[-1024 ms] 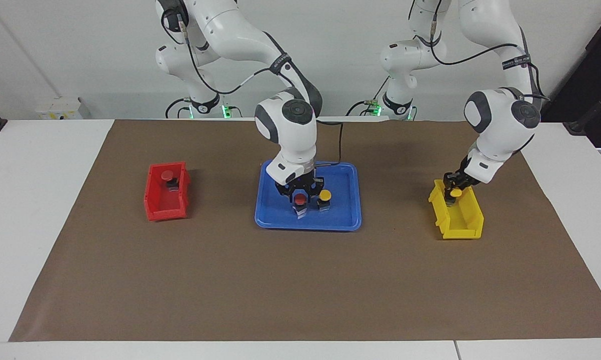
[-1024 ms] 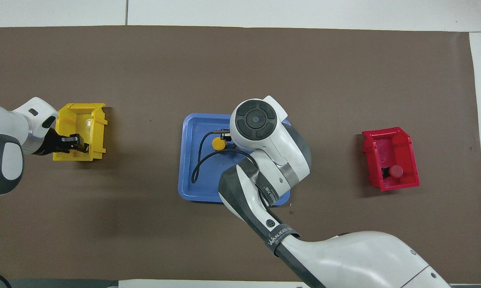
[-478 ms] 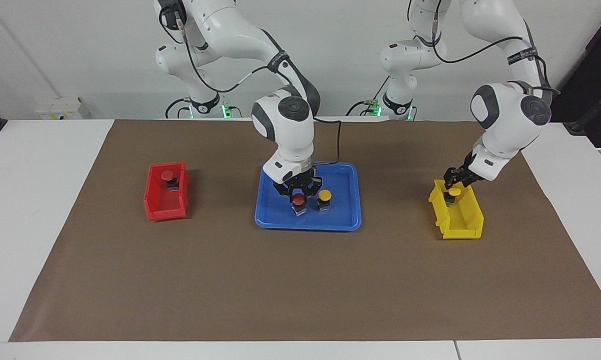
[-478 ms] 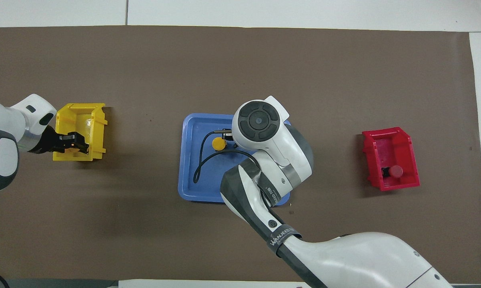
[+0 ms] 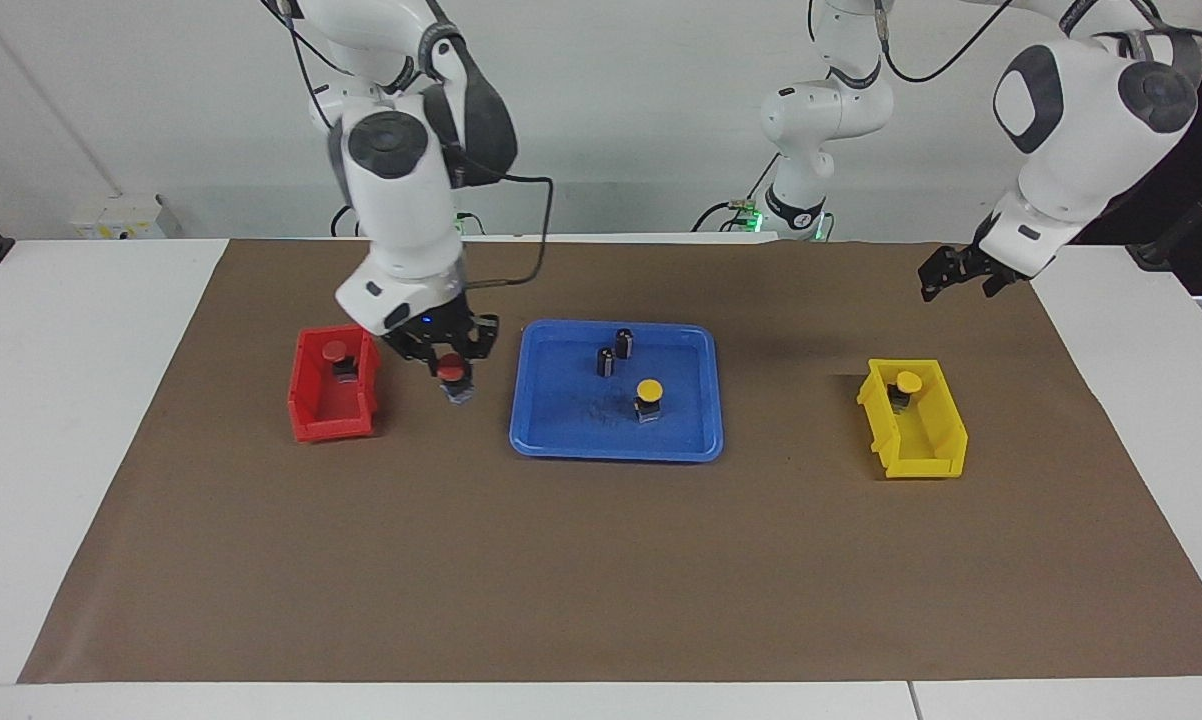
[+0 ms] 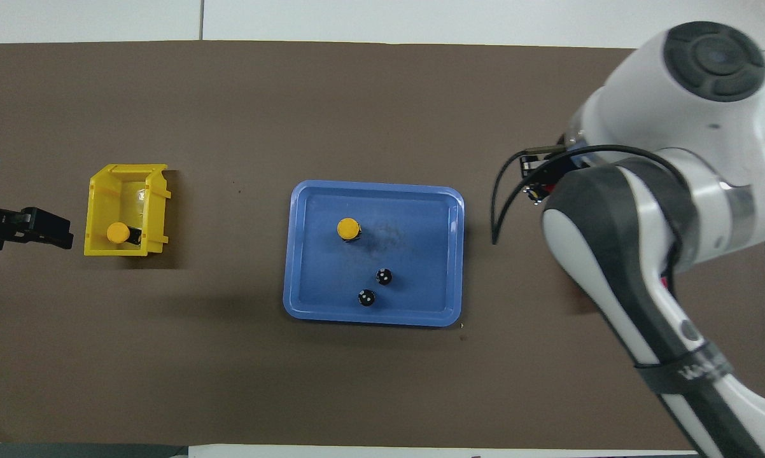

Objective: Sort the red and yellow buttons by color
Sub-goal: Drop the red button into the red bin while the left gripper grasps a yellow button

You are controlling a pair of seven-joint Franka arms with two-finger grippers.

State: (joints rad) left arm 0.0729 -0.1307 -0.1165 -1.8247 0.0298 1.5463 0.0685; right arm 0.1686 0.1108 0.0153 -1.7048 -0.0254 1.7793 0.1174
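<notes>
The right gripper (image 5: 441, 352), clenched on a round-capped red button (image 5: 451, 373), has carried it from the blue plastic tray (image 5: 616, 445) toward the red plastic bin (image 5: 306, 405). The left gripper (image 5: 956, 272) released a yellow button (image 5: 906, 381) into the yellow bin (image 5: 916, 455) and rose.

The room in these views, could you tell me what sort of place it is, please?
Probably a robotics lab: two Franka arms mounted at a white table covered with brown paper, plain walls, and a sorting setup with a blue tray and bins.

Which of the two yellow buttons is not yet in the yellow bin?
The yellow button standing on the blue tray; the other yellow button already sits inside the yellow bin.
</notes>
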